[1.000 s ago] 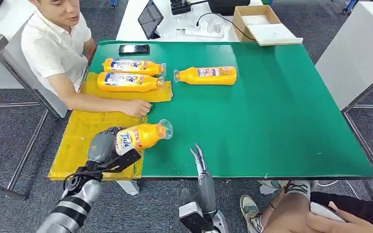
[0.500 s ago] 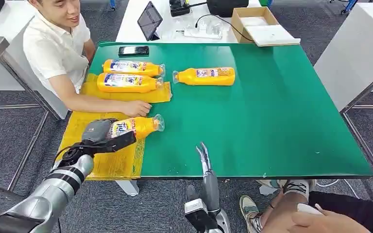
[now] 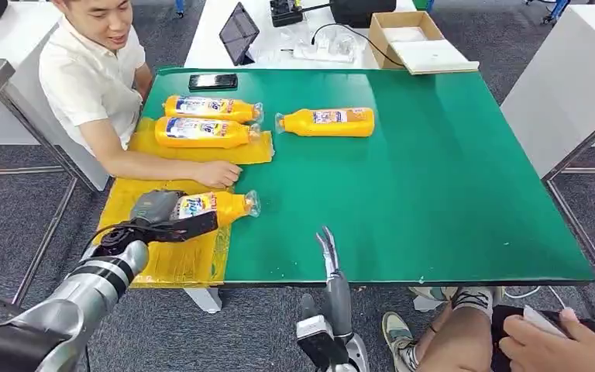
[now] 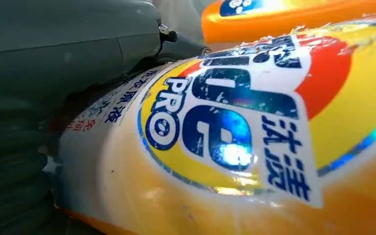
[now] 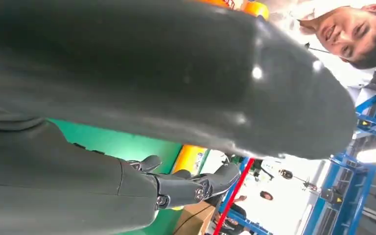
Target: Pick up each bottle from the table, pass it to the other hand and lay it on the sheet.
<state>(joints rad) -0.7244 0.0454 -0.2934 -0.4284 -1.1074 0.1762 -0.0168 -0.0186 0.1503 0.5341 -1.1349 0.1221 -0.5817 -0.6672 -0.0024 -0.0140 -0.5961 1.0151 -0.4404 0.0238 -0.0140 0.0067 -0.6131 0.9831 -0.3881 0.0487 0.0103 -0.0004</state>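
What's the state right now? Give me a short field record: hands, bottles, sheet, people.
left hand: left hand holds the held bottle low over the yellow sheet, cap pointing toward the green table
right hand: right hand holds nothing, fingers straight, at the table's near edge
bottles on sheet: two bottles lying side by side at the far end
bottles off sheet: one lone bottle lying on the green surface
people: a person's hand rests on the sheet beside the held bottle
other: phone at the far edge
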